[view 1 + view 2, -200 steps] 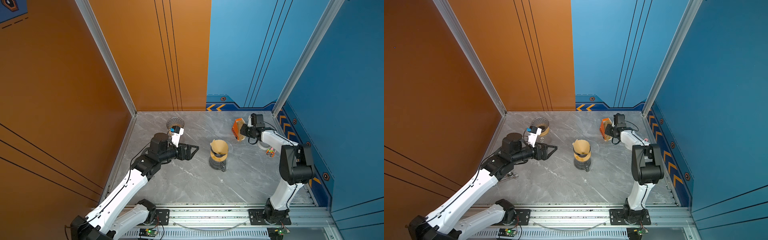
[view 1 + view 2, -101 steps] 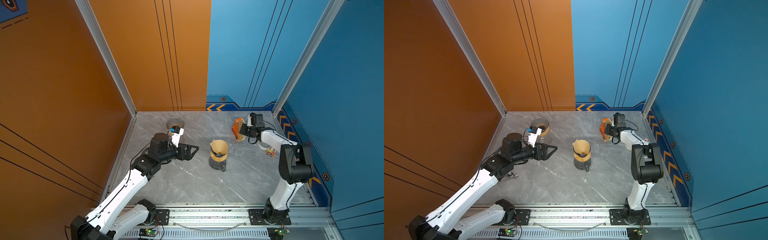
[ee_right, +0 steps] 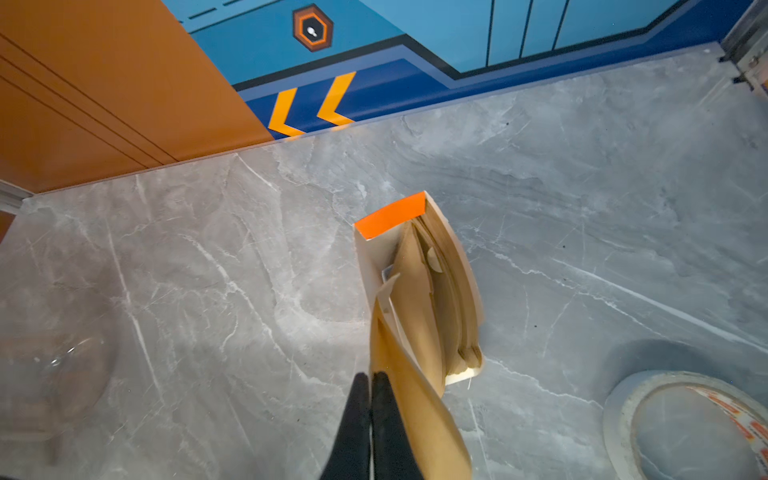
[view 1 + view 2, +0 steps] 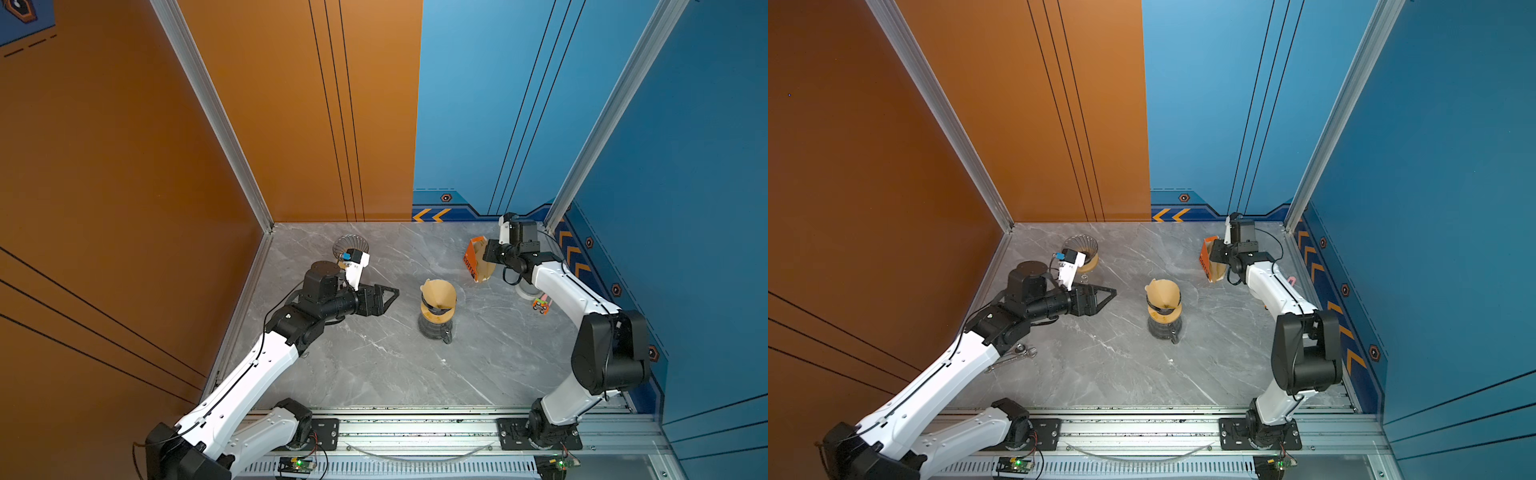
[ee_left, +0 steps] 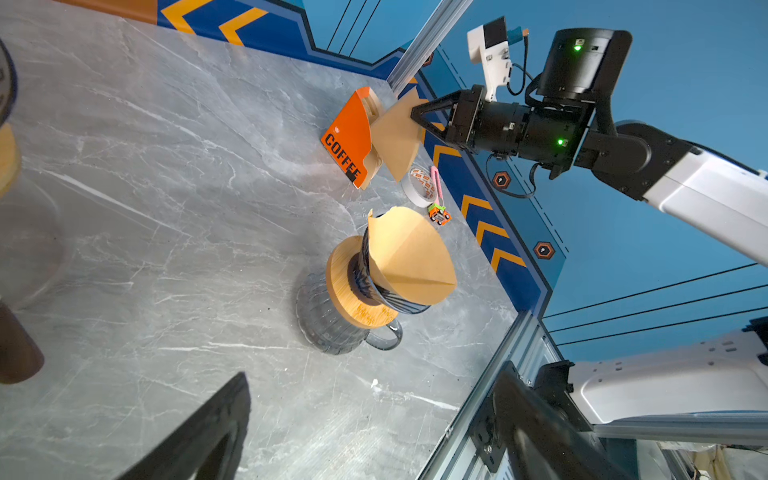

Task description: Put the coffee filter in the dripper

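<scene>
top pair: high, downward, whole table (image 4: 374,374) | wrists: low, close

**mug_fan:** Your table (image 4: 374,365) is grey marble with thin white veins. The box (image 5: 347,133) is bright orange with black "COFFEE" lettering, pale card inside. Your filter (image 5: 409,257) in the dripper (image 5: 368,270) and the second filter (image 5: 397,137) at the box are both plain tan paper.

**drip_dan:** Yep, and your dripper's dark striped glass on a light wood collar (image 5: 338,282). The tape (image 5: 419,187) is whitish with an orange print, the car (image 5: 439,215) orange and green. You've got an orange wall (image 4: 124,166), a blue wall (image 4: 478,104), and yellow chevrons (image 3: 311,104) on navy trim. Your arms (image 4: 257,365) are white with black joints.
</scene>
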`<state>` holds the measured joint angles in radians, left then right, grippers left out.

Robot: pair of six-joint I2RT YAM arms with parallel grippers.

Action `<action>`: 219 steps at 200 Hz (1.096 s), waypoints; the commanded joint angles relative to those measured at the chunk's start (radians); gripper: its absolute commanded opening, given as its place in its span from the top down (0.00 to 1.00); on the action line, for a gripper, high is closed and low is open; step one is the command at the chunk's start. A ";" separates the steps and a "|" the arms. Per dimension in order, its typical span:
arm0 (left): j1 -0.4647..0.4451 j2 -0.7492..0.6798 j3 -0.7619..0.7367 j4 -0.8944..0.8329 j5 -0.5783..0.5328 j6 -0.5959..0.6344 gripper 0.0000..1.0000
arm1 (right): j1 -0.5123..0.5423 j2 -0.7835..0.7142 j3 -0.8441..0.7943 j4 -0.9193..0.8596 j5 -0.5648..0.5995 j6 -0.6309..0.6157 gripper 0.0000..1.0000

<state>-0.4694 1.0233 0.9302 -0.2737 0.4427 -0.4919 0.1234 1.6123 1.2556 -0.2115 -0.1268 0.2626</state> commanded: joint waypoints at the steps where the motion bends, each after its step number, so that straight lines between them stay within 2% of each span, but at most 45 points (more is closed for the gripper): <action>1: 0.006 0.000 0.044 -0.013 0.036 -0.002 0.11 | 0.026 -0.069 0.014 -0.087 0.021 -0.031 0.96; 36: 0.010 0.009 0.071 -0.005 0.083 -0.016 0.12 | 0.074 -0.166 0.035 -0.158 -0.015 -0.047 0.96; 44: 0.015 0.013 0.087 -0.013 0.104 -0.011 0.17 | 0.083 -0.189 0.045 -0.177 -0.036 -0.050 0.96; 78: 0.060 0.032 0.179 -0.070 0.222 0.043 0.17 | 0.120 -0.280 0.079 -0.240 -0.137 -0.048 0.96; 122: 0.173 0.079 0.301 -0.140 0.415 0.106 0.20 | 0.186 -0.325 0.194 -0.332 -0.237 -0.057 0.96; 182: 0.325 0.111 0.357 -0.127 0.586 0.119 0.23 | 0.328 -0.292 0.350 -0.419 -0.379 -0.066 0.96; 198: 0.357 0.126 0.372 -0.142 0.609 0.127 0.23 | 0.372 -0.278 0.373 -0.428 -0.373 -0.072 0.96; 219: 0.408 0.133 0.376 -0.170 0.538 0.127 0.24 | 0.414 -0.262 0.380 -0.420 -0.339 -0.075 0.96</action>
<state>-0.1070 1.1511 1.2739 -0.4015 0.9741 -0.3874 0.5007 1.3228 1.6123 -0.5938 -0.4618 0.2054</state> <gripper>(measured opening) 0.757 0.048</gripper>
